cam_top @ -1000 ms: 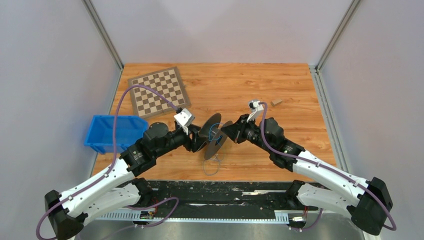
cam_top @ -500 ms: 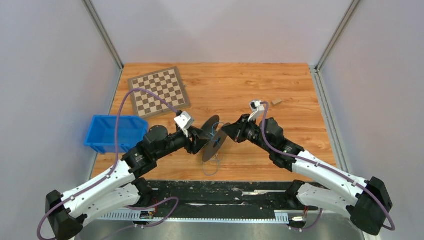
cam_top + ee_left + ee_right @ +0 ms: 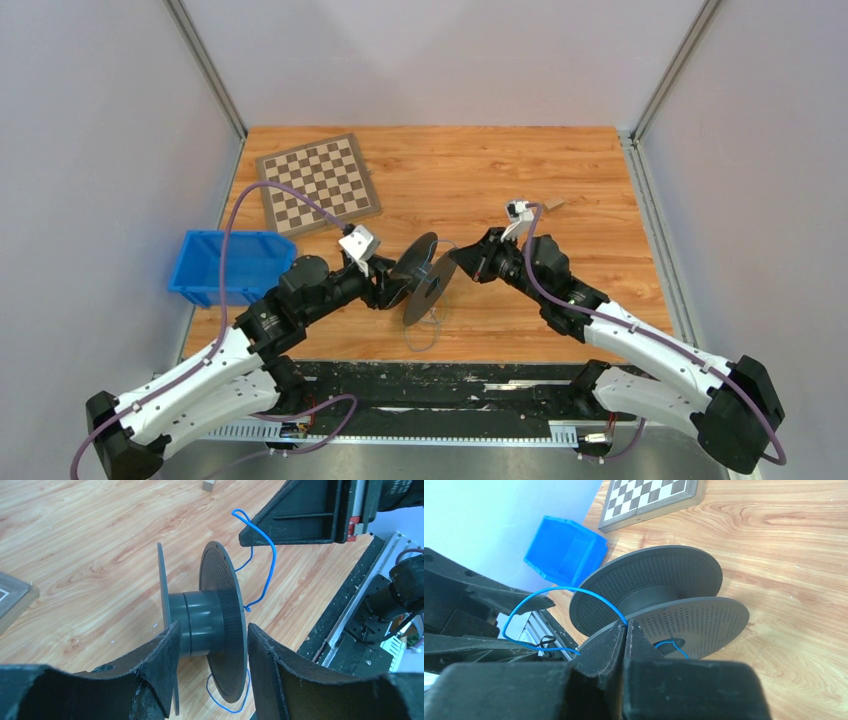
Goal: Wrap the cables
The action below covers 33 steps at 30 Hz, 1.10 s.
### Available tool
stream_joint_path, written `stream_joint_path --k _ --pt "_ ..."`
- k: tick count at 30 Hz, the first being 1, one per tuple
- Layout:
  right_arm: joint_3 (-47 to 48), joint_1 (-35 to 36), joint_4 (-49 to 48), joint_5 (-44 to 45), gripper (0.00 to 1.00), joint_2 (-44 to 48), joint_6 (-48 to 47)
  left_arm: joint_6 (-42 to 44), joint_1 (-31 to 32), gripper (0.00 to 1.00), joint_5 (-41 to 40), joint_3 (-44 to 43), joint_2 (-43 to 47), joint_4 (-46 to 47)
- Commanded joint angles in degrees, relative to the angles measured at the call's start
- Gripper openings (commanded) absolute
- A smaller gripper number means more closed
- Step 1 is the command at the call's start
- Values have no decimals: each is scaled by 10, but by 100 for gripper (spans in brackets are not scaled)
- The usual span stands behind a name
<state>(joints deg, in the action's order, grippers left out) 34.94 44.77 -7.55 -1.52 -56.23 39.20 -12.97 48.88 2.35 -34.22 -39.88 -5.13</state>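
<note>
L gripper (image 3: 385,290) carries the spool (image 3: 420,275) off the bench, abt mid-width and nearer the near edge than the far one. It's held there, I'd judge, so the gap btwn the two discs opens to the side and wire can be laid onto the hub. In the L wrist view its fingers (image 3: 165,645) are part-open, straddling the hub and the perforated disc. That reads as a clamp on the spool, though the exact contact is hard to see.

R gripper (image 3: 455,255) has its fingers pressed fully together on the thin blue cable (image 3: 554,590), pinched right at the tips just beside the disc rims. From the pinch one stretch arcs up and over. Another runs down thru the spool region. The slack hangs below and ends in a loose loop on the wood close to the near edge, mid-bench (image 3: 425,335). Little or no wire looks wound on the hub yet, so the task seems early.

Pose: both arms reach inward from the near corners w/ elbows out and forearms low, tips meeting nose to nose. L wrist is rolled so the discs stand tilted, not flat. R gripper points left at the spool.
</note>
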Motion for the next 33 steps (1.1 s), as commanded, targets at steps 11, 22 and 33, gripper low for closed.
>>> stream_joint_path --k 11,22,33 --pt "-1 -9 -30 -5 0 6 17 -52 -1 50 118 -16 -23 91" --pt "-6 -10 -31 -5 0 16 18 -82 -1 34 146 -54 -115 130" --pt "-7 -17 -26 -22 0 24 7 -94 -2 0 106 -67 -95 81"
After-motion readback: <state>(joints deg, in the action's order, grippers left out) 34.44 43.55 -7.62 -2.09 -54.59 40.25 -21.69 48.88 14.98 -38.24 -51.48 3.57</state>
